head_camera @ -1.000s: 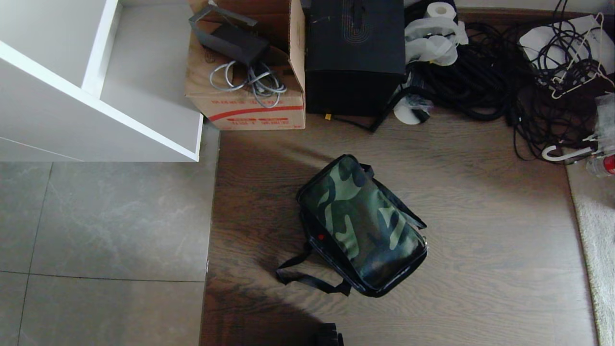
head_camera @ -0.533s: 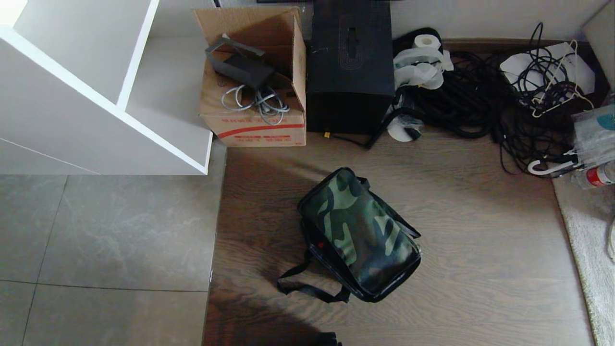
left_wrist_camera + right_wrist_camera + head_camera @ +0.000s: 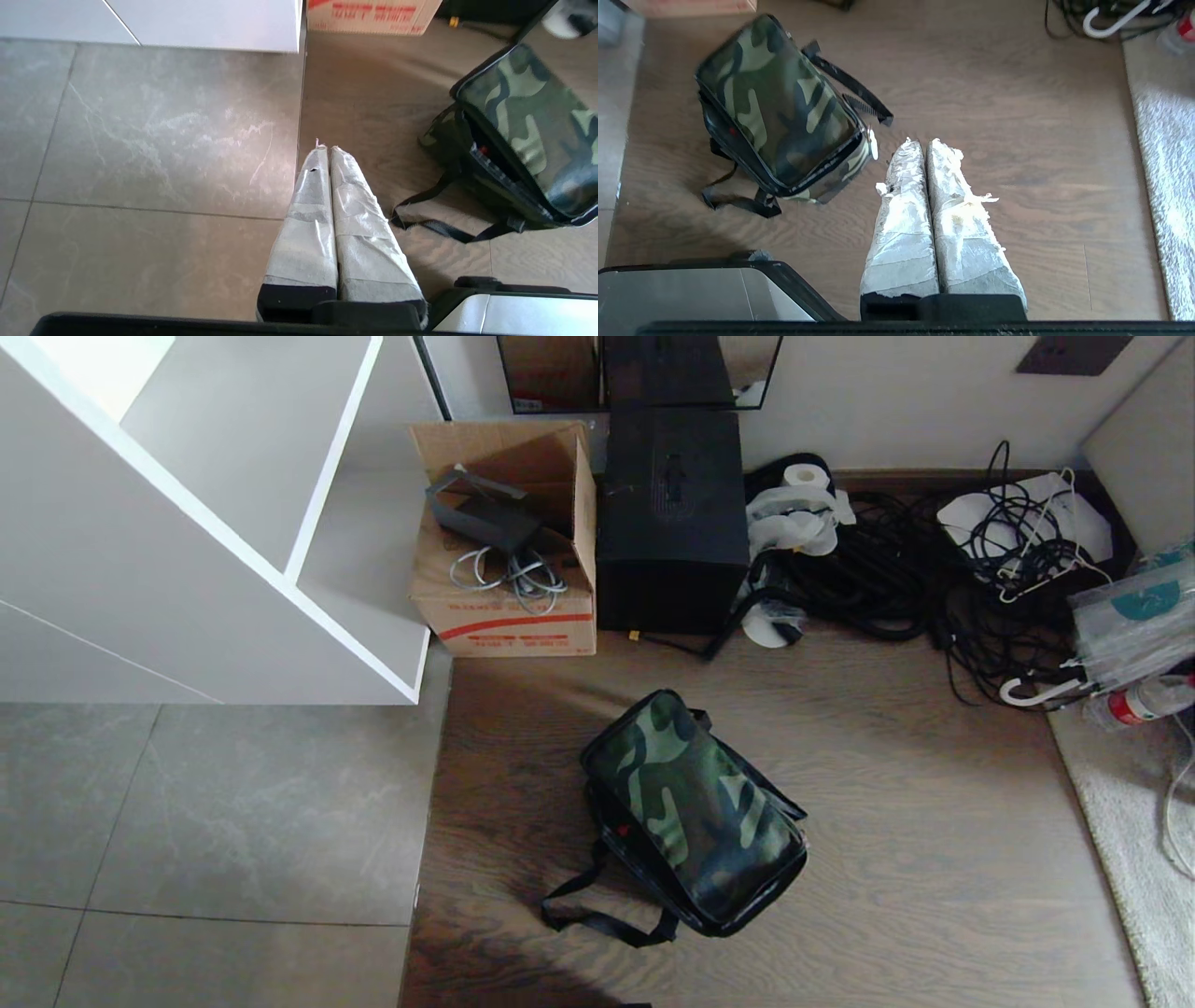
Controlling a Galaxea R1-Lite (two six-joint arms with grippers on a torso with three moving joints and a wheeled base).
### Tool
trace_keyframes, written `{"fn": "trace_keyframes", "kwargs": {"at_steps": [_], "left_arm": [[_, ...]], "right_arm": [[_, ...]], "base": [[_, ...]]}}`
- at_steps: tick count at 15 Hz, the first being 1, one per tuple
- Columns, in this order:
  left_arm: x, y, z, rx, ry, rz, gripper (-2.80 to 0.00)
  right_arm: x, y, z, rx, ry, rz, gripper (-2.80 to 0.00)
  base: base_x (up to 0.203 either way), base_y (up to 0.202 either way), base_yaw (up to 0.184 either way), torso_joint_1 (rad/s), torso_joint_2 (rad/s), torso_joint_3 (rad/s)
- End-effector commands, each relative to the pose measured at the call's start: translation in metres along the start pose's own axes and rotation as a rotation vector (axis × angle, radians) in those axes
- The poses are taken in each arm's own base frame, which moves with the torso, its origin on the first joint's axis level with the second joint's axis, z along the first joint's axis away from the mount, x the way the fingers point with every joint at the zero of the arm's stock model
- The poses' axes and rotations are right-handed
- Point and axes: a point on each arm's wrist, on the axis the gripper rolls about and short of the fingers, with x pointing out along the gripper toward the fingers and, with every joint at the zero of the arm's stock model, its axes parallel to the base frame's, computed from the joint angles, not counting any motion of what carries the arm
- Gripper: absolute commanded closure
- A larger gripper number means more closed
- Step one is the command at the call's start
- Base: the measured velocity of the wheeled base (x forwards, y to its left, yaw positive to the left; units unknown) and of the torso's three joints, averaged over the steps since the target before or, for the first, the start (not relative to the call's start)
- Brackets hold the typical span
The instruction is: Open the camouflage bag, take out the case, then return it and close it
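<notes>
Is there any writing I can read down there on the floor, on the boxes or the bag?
Cardboard box: red stripe and a line of red print beneath it, too blurred to read.
Black box: embossed line pattern, no words readable.
Camouflage bag: no lettering visible.

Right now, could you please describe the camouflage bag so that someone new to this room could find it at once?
Start at the white shelving unit on the left, where grey tile gives way to the wooden floor. The camouflage bag lies alone in the middle of that wood, in front of the cardboard box and the black cube-shaped box. It is the only green, brown and black patterned thing, boxy and soft, with black straps trailing.
</notes>
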Motion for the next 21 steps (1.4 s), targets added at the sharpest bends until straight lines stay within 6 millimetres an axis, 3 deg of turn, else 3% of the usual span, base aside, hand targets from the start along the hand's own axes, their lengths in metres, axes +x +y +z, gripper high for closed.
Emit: {"fn": "trace_keyframes", "kwargs": {"at_steps": [1,21], "left_arm": [[0.0001,0.0000,0.0000,0.000,0.002,0.000,0.00],[0.0001,0.0000,0.0000,0.000,0.002,0.000,0.00]], "right_arm": [[0.0002,0.0000,0.0001,0.000,0.002,-0.001,0.00],[0.0002,0.0000,0.0001,0.000,0.002,0.000,0.00]], "base": [[0.000,0.000,0.000,0.006,0.00,0.207],[0.000,0.000,0.000,0.002,0.00,0.202]]}}
